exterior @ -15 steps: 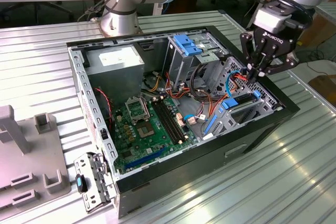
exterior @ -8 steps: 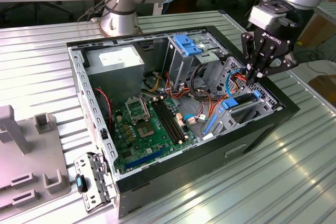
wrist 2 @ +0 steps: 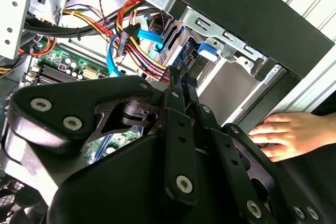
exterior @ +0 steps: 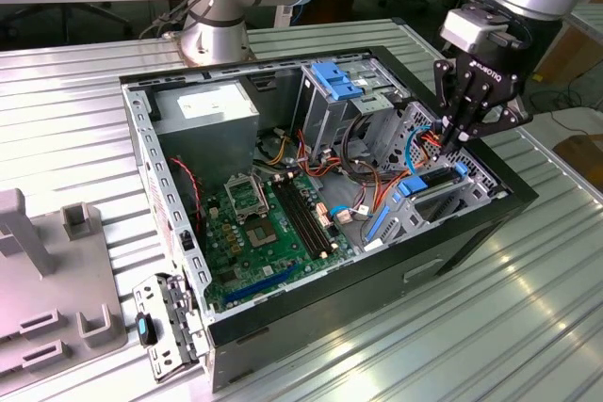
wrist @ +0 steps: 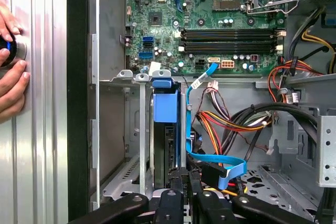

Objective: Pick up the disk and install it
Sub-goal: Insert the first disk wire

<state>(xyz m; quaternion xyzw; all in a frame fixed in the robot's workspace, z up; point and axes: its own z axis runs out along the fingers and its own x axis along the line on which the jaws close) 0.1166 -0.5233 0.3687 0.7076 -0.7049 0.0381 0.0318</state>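
Pincer [exterior: 460, 135] fingers are nearly together, holding nothing, just above the drive bay with the disk [wrist: 165, 106] in its blue carrier. A person's hand [wrist 2: 287, 135] rests on the bench [exterior: 471, 327] beside the computer case [exterior: 311, 317], at 3 o'clock in the second wrist view.

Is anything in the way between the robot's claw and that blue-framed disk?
Nothing visible does. In the first wrist view the gripper hangs close over the disk, which sits edge-up in the metal drive cage. A blue cable and coloured wires run just beside it, not across.

The print ROBOTIQ on the gripper can be read.
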